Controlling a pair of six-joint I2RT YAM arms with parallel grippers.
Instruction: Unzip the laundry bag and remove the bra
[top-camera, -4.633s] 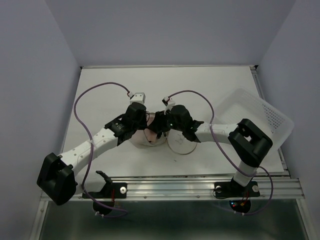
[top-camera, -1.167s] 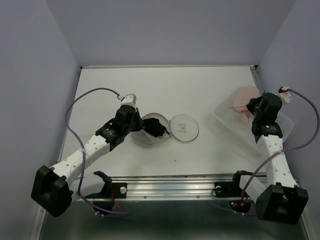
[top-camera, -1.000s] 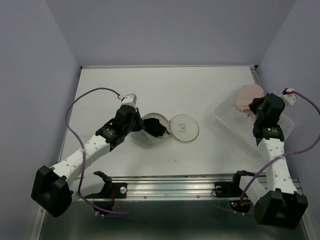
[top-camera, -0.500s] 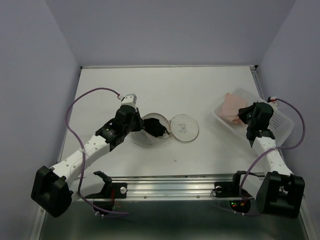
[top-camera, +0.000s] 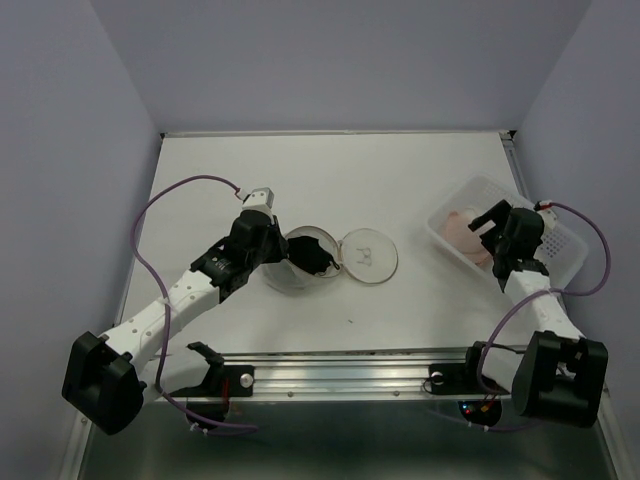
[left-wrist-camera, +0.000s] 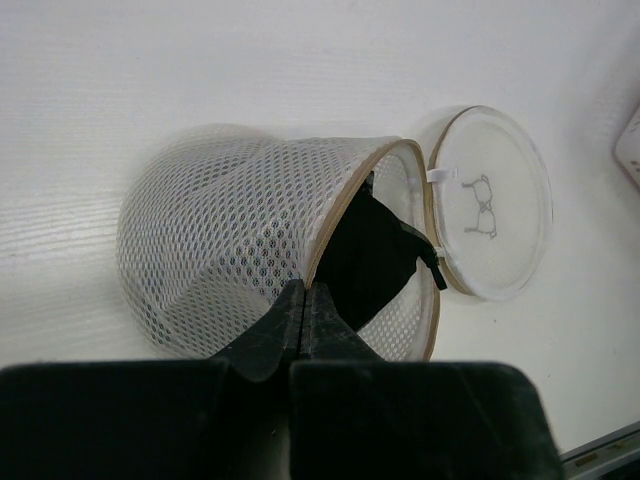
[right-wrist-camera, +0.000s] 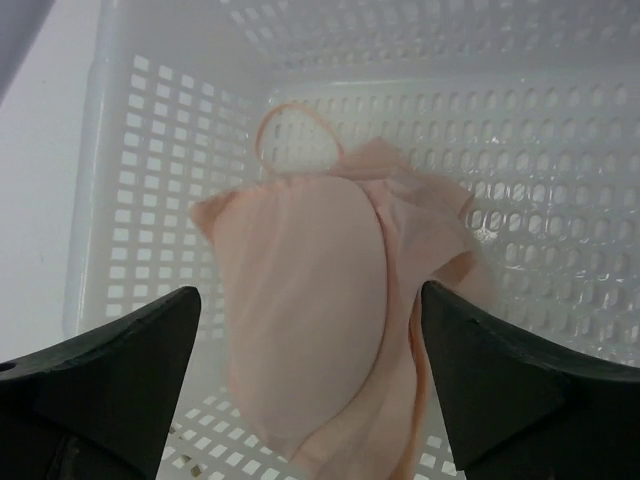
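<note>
The laundry bag (top-camera: 285, 272), a cream mesh dome, lies on its side mid-table with its round lid (top-camera: 368, 257) flipped open to the right. My left gripper (top-camera: 303, 257) is shut on the bag's wire rim (left-wrist-camera: 345, 200), fingertips pressed together at the left gripper (left-wrist-camera: 303, 290). A dark shape (left-wrist-camera: 375, 262) shows inside the opening. The pale pink bra (top-camera: 462, 226) lies in the white basket (top-camera: 562, 246). My right gripper (top-camera: 488, 226) hovers over it, open. In the right wrist view the bra (right-wrist-camera: 310, 330) lies loose between the wide-apart fingers of the right gripper (right-wrist-camera: 310, 293).
The perforated basket (right-wrist-camera: 150, 150) stands at the table's right edge, partly over the side rail. Purple cables loop from both wrists. A metal rail with the arm bases (top-camera: 350, 375) runs along the near edge.
My right gripper has swung across to the basket, opened and let go of the bra, which now lies in the basket. The left arm and the bag have not moved.
</note>
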